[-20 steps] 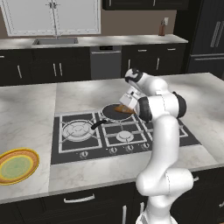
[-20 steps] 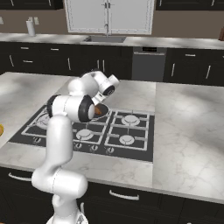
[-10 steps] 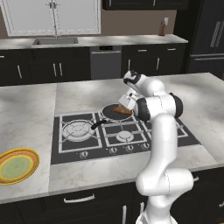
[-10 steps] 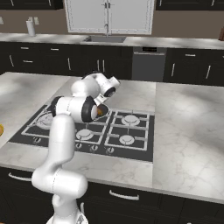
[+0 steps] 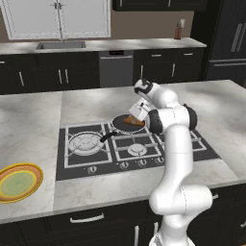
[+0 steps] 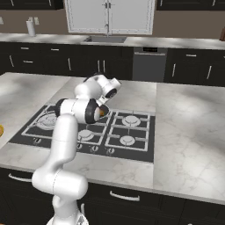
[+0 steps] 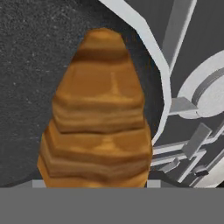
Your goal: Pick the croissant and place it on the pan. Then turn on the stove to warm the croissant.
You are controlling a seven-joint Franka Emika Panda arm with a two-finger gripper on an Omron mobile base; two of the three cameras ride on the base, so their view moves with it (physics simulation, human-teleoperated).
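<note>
Hovering low over the pan [image 5: 126, 123] in the left base view, the pincer [image 5: 135, 118] sits at the end of an arm folded back toward the rear of the stove [image 5: 132, 144], and the croissant [image 5: 135, 120] shows as an orange-brown patch right under it, over the pan's dark bowl; the arm reaches this way, I judge, because the pan stands on a rear burner and the pastry must go down inside the rim, not on the grates. The pan's handle points forward and left, away from the hand, so it is out of the way. The yellow-rimmed plate [image 5: 18, 182] lies well apart on the worktop [image 5: 33, 139], at its left front corner

In the right base view the arm's elbow covers most of the pan; only a sliver of orange croissant [image 6: 102, 112] peeks beside it, so the grip cannot be read here

In the hand view the croissant [image 7: 98, 118] stands lengthwise up the middle, over the pan's black speckled floor [image 7: 30, 65], with the pale rim and a silver burner to the right. Its base meets the bottom where the fingertips would be, which are hidden, so I judge it gripped between them rather than see it. The knobs come next
</note>
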